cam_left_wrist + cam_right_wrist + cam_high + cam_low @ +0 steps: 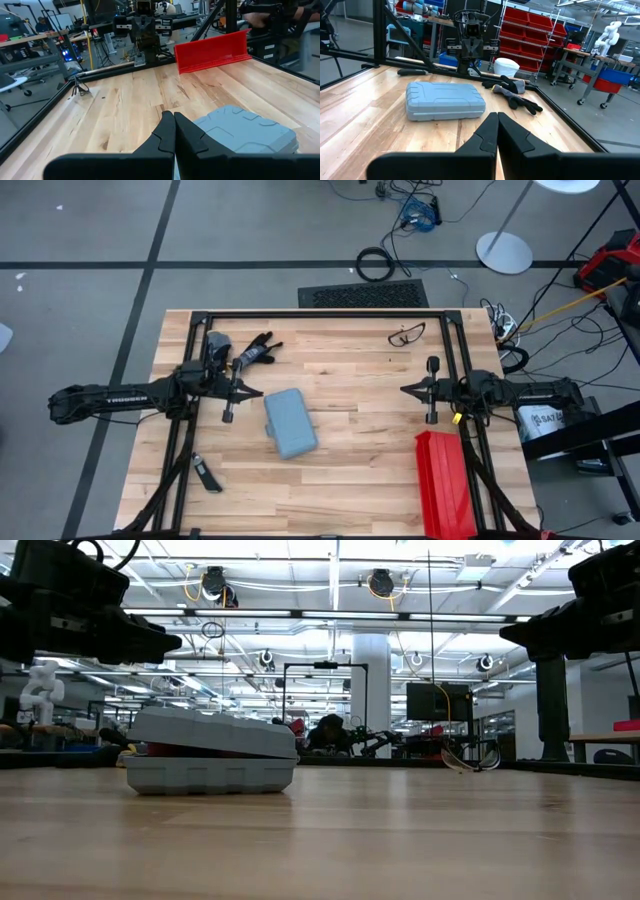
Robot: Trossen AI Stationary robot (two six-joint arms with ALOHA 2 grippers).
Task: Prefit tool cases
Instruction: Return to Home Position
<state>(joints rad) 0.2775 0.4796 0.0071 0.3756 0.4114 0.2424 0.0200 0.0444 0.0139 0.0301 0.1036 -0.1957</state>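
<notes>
The blue-grey tool case (290,423) lies flat on the wooden table, left of the middle, its lid slightly raised off the base in the low view (212,752). My left gripper (258,392) hovers shut at the table's left, just beside the case's far left corner, pointing level toward the right; the case (245,131) shows right past its fingertips. My right gripper (405,389) hovers shut at the table's right, pointing level toward the case (444,100), well apart from it.
A long red box (442,483) stands at the near right corner. Black gloves (252,351) lie at the far left, safety glasses (406,334) at the far right, a small dark tool (207,474) at the near left. Bare wood lies between case and right gripper.
</notes>
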